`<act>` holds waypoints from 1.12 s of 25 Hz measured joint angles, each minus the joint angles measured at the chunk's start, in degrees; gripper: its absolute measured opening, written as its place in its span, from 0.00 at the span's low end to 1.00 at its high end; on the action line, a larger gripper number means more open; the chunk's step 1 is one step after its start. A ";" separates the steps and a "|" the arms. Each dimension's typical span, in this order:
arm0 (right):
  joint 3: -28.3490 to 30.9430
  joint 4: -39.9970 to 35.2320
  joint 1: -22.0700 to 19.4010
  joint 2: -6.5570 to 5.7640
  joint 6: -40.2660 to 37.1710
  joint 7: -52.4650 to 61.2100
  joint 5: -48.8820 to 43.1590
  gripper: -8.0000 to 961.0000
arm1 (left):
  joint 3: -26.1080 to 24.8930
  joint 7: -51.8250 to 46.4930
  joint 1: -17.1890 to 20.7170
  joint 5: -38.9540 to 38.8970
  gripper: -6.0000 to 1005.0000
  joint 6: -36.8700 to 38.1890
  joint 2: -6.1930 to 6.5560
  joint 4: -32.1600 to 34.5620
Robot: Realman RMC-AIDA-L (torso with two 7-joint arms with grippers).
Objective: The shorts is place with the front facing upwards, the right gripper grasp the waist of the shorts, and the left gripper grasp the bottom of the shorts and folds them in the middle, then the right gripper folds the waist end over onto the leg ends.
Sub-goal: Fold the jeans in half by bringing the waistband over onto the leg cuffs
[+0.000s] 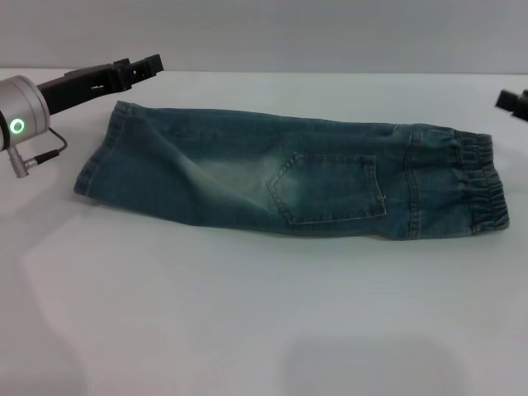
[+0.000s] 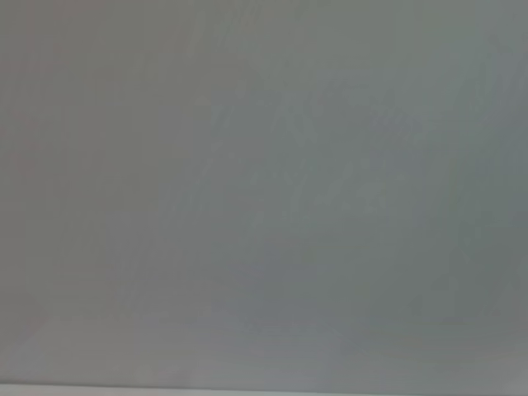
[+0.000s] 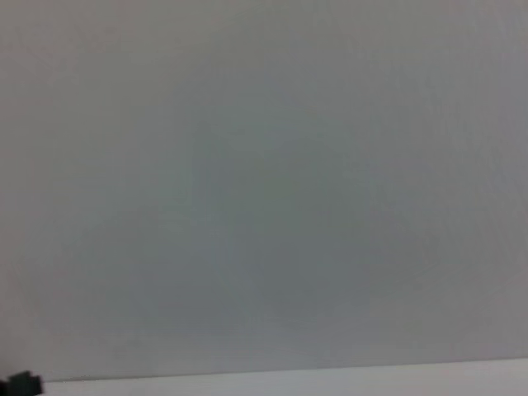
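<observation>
White table [image 1: 247, 322] bare in the near part of the head view, faint shadow patch at 6 o'clock. Denim shorts [image 1: 297, 177] lie flat across the middle of the table, already folded lengthwise into one long strip, running from 9 to 3 o'clock. Elastic waistband [image 1: 483, 186] sits at the 3 o'clock end, leg hems [image 1: 99, 161] at the 9 o'clock end. A patch pocket [image 1: 326, 190] faces up near the centre of the strip, so a back panel is on top. Left gripper [image 1: 136, 70] at about 10 o'clock, just beyond the hem end's far corner, held above the table, not touching the denim as far as can be seen; its dark fingers point toward 3 o'clock, jaw state cannot tell from this angle. Silver wrist joint with a green ring light [image 1: 16, 126] at the 9 o'clock edge. Right gripper [image 1: 513, 103] only a dark tip at the 3 o'clock edge, beyond the waistband and apart from it; jaw state cannot tell. Both wrist views show only plain grey wall, with a thin strip of table along one edge.
</observation>
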 joint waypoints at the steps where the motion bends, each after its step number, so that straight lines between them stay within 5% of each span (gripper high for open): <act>1: -0.05 -1.80 -0.28 -0.68 -1.79 2.41 -0.65 0.63 | 0.00 0.00 0.12 -0.07 0.64 0.08 0.00 0.00; 6: 0.33 -8.47 1.71 -4.79 -9.13 18.68 -11.66 0.63 | 0.00 0.09 0.64 -0.37 0.64 0.72 -0.03 0.03; 7: 0.50 -9.27 3.94 -6.71 -12.06 24.68 -17.75 0.63 | -0.01 0.10 0.73 -0.41 0.64 1.00 -0.07 0.03; 12: 0.28 -9.62 9.39 -8.91 -16.09 30.53 -30.24 0.63 | -0.01 1.66 0.77 -1.75 0.64 2.49 -0.14 -0.49; 18: -1.17 -7.04 15.47 -9.27 -18.09 31.15 -44.21 0.63 | 0.00 4.96 0.95 -4.64 0.64 5.04 -0.26 -2.09; 28: -7.32 -4.39 16.62 -8.09 -14.49 31.34 -46.20 0.63 | -0.07 4.93 2.21 -5.46 0.64 6.23 -0.22 -2.42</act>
